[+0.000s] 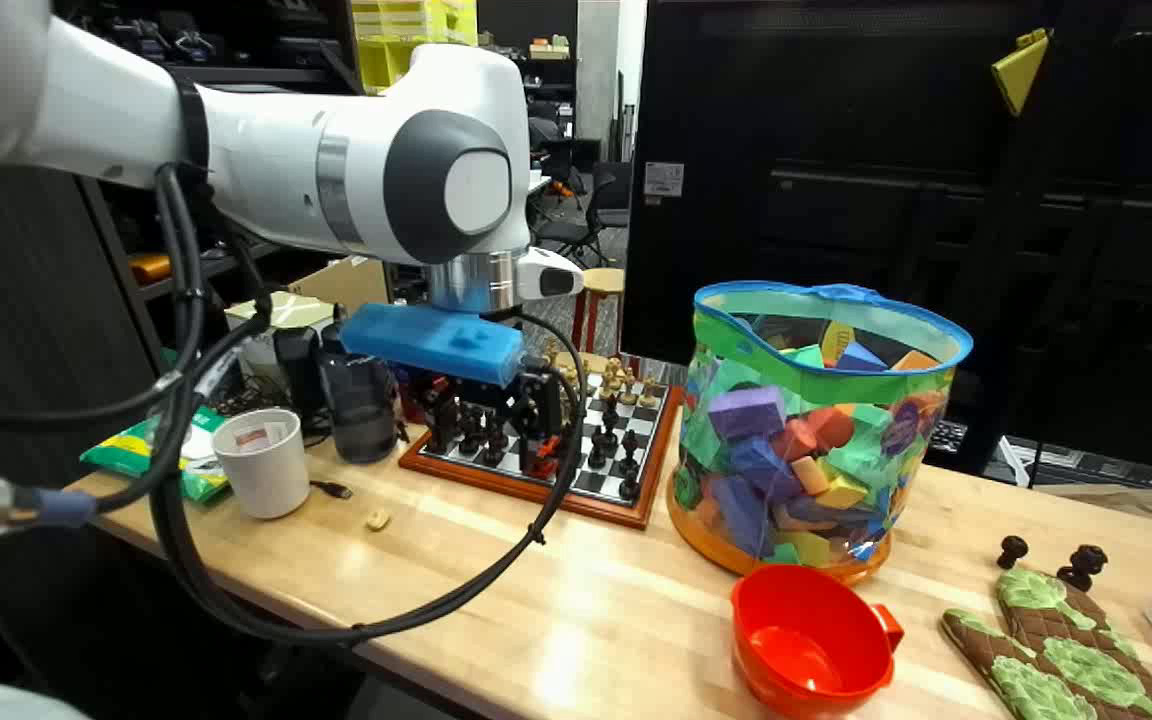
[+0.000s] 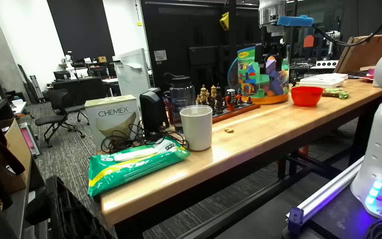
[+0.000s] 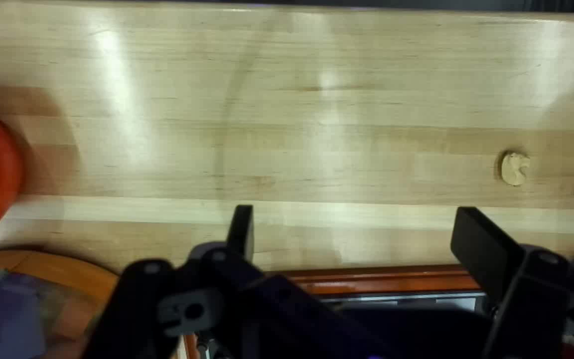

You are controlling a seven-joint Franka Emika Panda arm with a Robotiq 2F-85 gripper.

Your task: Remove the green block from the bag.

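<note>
The bag is a tall clear cylinder (image 1: 786, 365) with a blue-edged green rim and orange base, full of multicoloured foam blocks. It stands upright on the table in both exterior views; its orange base (image 3: 68, 274) shows at the wrist view's lower left. A pale mint-green piece (image 1: 804, 355) lies near the top inside the open rim, partly hidden; other green pieces press against the wall, and I cannot tell for certain which is the green block. My gripper (image 3: 354, 214) is open and empty, above the chessboard's edge, beside the bag. In an exterior view it (image 2: 270, 61) overlaps the bag.
A red bowl (image 1: 811, 640) stands in front of the bag. A chessboard (image 1: 636, 480) with standing pieces is beside the bag, under the gripper. A white cup (image 1: 261, 465), dark bottle (image 1: 361, 405) and green packet (image 2: 138, 166) stand at the table's end. Oven mitts (image 1: 1066, 650) lie beyond the bowl.
</note>
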